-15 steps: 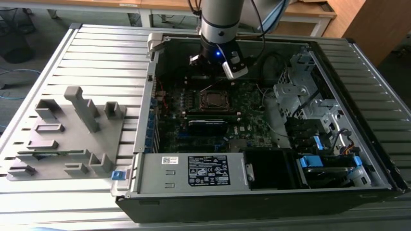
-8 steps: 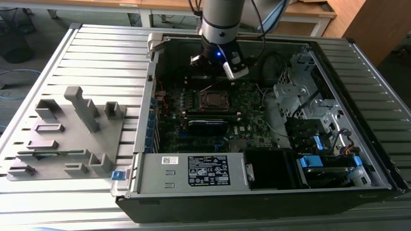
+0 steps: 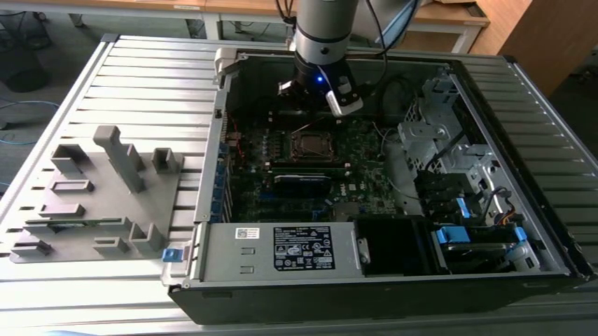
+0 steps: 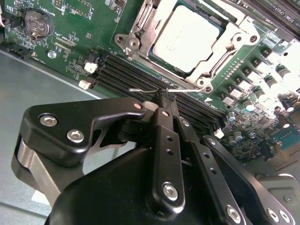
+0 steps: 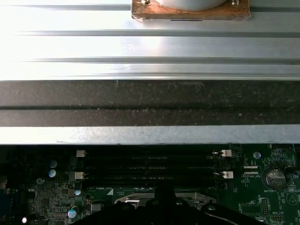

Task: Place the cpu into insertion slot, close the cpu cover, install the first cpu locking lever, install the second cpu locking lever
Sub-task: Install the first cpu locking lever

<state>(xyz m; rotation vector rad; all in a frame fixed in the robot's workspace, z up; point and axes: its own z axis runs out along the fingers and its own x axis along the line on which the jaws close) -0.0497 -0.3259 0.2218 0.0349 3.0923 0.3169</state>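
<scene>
Gripper [image 4: 165,96]: narrow, the two black fingers [image 4: 164,123] drawn together with no gap showing between them.
At the tips: a thin silvery wire lever [image 4: 140,90] crosses right at the fingertips; I cannot tell whether it is pinched or only touched.
Arm [image 3: 323,28]: reaches down into the open computer case [image 3: 210,183], over the far part of the board.
Memory slots [image 4: 136,75]: long black rows lying just under the fingertips, between the gripper and the socket; in the first wrist view they run along the board's edge [image 5: 150,166].
Cpu [image 4: 187,37]: seated flat in the socket, silvery face up, just beyond the memory slots.
Cpu cover [image 4: 140,33]: lying down flat around the chip, its window framing the metal face.
Insertion slot [image 3: 309,145]: on the green board near the middle of the case, just nearer than the gripper in the exterior view.
Coin battery [image 4: 37,22]: round, on the board, well apart from the socket.
Power supply [image 3: 280,248]: grey box at the near end of the case.
Grey fixture tray [image 3: 94,196]: on the slatted table [image 3: 140,77], at the exterior view's left, beside the case.
</scene>
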